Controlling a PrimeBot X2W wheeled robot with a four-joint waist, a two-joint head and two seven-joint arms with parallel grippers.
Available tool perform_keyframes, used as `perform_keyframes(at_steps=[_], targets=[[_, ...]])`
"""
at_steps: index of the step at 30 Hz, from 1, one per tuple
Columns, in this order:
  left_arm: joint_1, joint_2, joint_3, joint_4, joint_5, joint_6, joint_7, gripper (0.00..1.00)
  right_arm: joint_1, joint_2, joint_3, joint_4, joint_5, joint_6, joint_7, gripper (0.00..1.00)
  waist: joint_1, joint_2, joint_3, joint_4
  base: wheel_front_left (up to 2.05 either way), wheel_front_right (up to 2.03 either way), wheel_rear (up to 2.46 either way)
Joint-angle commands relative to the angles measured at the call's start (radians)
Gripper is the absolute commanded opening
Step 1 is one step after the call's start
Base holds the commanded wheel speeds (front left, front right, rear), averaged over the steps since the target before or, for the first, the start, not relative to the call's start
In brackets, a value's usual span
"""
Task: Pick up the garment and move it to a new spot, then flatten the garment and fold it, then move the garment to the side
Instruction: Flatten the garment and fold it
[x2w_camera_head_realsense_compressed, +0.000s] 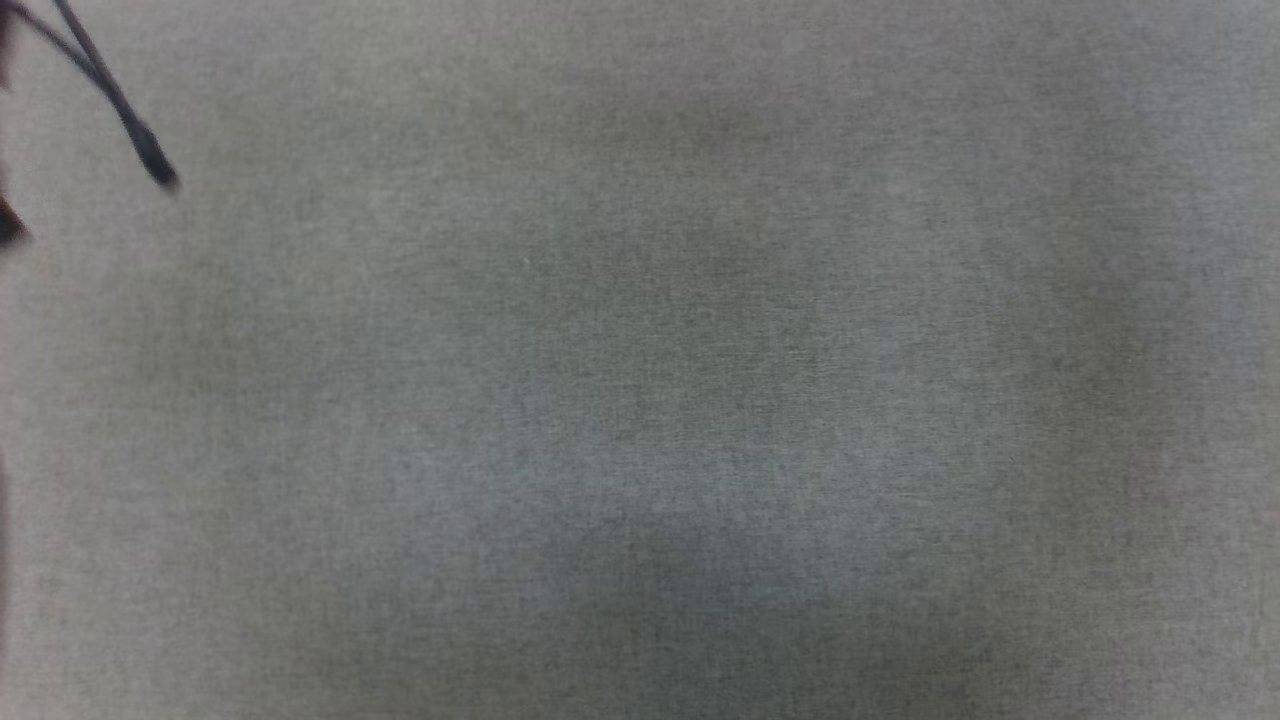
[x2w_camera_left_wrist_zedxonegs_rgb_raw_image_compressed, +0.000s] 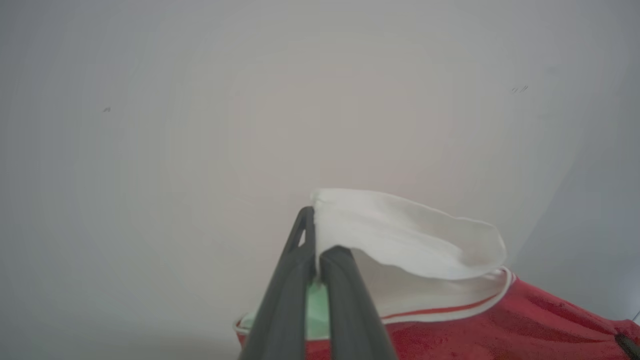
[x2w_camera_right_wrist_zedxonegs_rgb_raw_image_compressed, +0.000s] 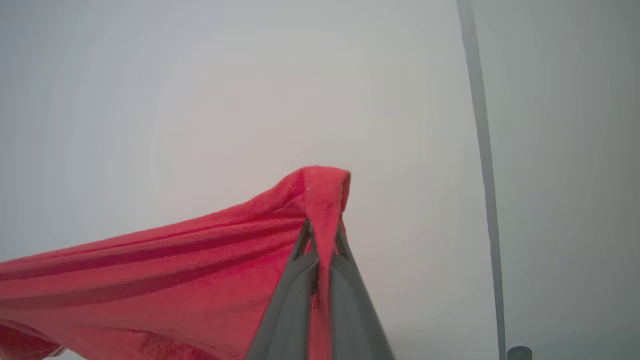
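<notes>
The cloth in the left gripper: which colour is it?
White; the soft cloth fold shows best in left wrist view.

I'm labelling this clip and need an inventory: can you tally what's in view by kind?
garment, red with a white sleeve: 1
tools, each shut on the garment: 2 (left tool, right tool)
grey pole: 1
Total: 4

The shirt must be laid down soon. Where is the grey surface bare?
The grey woven surface is bare across its middle, right side and lower edge. Crowded: the upper left corner, where a thin dark object reaches in. The bright red soft shirt with white sleeves is pinched by the left hand and right hand.
</notes>
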Motion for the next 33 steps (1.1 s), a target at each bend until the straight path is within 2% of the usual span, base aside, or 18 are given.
perform_keyframes(at_steps=[1,6,10,16,21,27,33], targets=[[0.061,0.008,-0.013,0.001,-0.008,-0.004,0.006,0.00,0.051,-0.020,0.028,0.004,0.029,-0.007,0.007,0.00,0.0000,-0.0001,0.004,0.009,0.00,0.00,0.00],[0.249,0.012,-0.039,-0.134,-0.098,-0.006,0.026,0.00,0.163,-0.057,0.131,-0.044,0.097,-0.005,0.056,0.00,0.0000,-0.0001,0.001,0.021,0.00,0.00,0.00],[0.413,0.043,-0.057,-0.250,-0.159,-0.006,0.032,0.00,0.269,-0.102,0.204,-0.124,0.177,-0.005,0.112,0.00,0.0000,-0.0001,-0.015,0.022,0.00,0.00,0.00],[0.688,0.080,-0.083,-0.439,-0.224,-0.006,0.015,0.00,0.498,-0.207,0.293,-0.298,0.298,-0.005,0.196,0.00,0.0000,-0.0001,-0.072,0.034,0.00,0.00,0.00],[0.925,0.116,-0.069,-0.606,-0.273,-0.003,-0.013,0.00,0.707,-0.288,0.288,-0.437,0.359,-0.005,0.234,0.00,0.0000,-0.0001,-0.112,0.036,0.00,0.00,0.00],[1.187,0.169,-0.025,-0.811,-0.267,0.058,-0.038,0.00,0.940,-0.342,0.222,-0.596,0.391,-0.005,0.268,0.00,0.0000,-0.0001,-0.142,0.028,0.00,0.00,0.00],[1.414,0.202,0.042,-1.031,-0.233,0.129,-0.043,0.00,1.152,-0.345,0.115,-0.763,0.353,-0.005,0.331,0.00,0.0000,-0.0001,-0.150,0.014,0.00,0.00,0.00]])
